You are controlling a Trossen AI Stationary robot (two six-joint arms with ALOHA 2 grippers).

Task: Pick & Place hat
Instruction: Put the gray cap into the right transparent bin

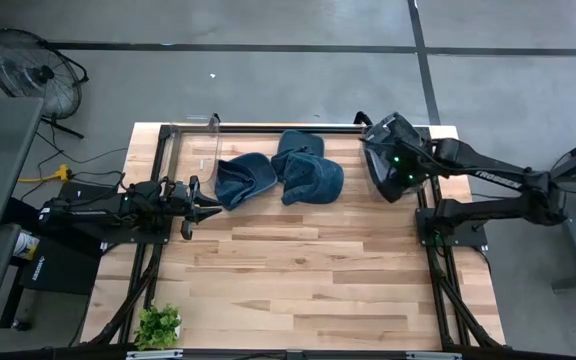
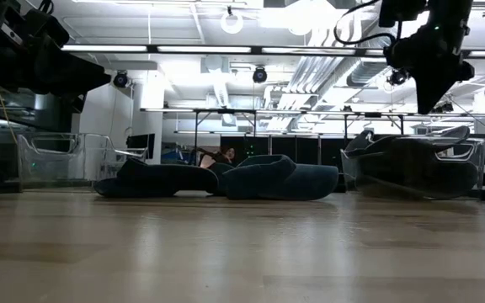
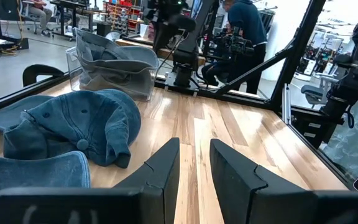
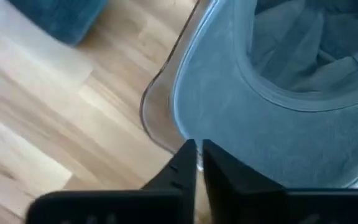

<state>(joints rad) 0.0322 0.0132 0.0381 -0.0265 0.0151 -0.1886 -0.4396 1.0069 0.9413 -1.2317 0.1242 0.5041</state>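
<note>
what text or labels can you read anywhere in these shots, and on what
"TROSSEN", white letters, small but just legible: on the right arm in the high view.
A white label on the black box at the table's left edge: too small to read.
Hats, bins, wrist views: no text visible.

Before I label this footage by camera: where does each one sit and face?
High: overhead, straight down; table, both arms.
Low: table height, across the caps into the room; arms above.
Left wrist: behind the left hand, facing caps.
Right wrist: above the clear bin, right hand shut.
All show blue caps.
</note>
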